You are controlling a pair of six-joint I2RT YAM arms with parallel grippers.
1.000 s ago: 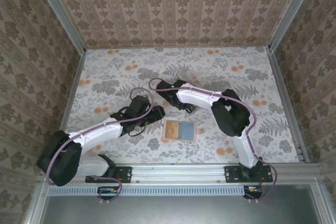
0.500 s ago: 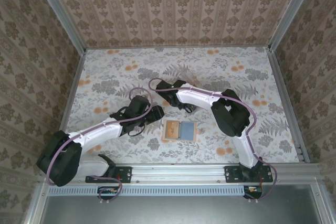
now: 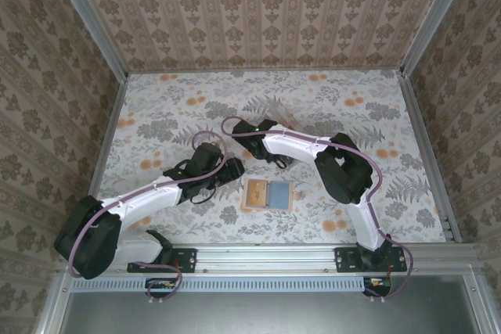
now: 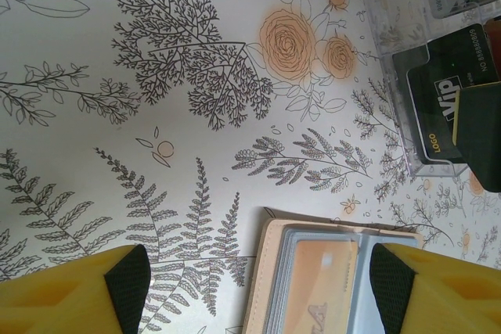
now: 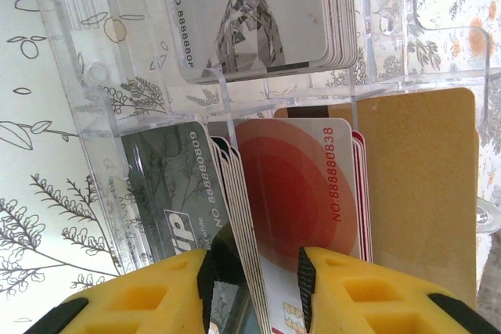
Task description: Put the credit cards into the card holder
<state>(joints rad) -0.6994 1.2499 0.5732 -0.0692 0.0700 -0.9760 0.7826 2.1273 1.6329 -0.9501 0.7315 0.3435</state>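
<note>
The card holder [image 3: 268,194] lies open on the table, tan with clear sleeves. An orange-tan credit card [image 4: 317,287] sits in one sleeve. My left gripper [image 4: 261,287] hangs open just off its far left corner. My right gripper [image 5: 257,275] is down at a clear tray [image 5: 86,76] of upright credit cards. Its jaws straddle the edge of a dark grey stack [image 5: 176,193] and a red card [image 5: 293,185], with a gap showing at the left pad. A tan card [image 5: 423,193] stands to the right. In the top view both grippers [image 3: 231,170] [image 3: 275,159] work mid-table.
A grey diamond-print card stack [image 5: 258,13] fills the tray's far slot. The tray [image 4: 407,142] with a black VIP card [image 4: 438,107] stands just beyond the holder. A small tan flat piece [image 3: 228,214] lies near the front rail. Walls enclose the table.
</note>
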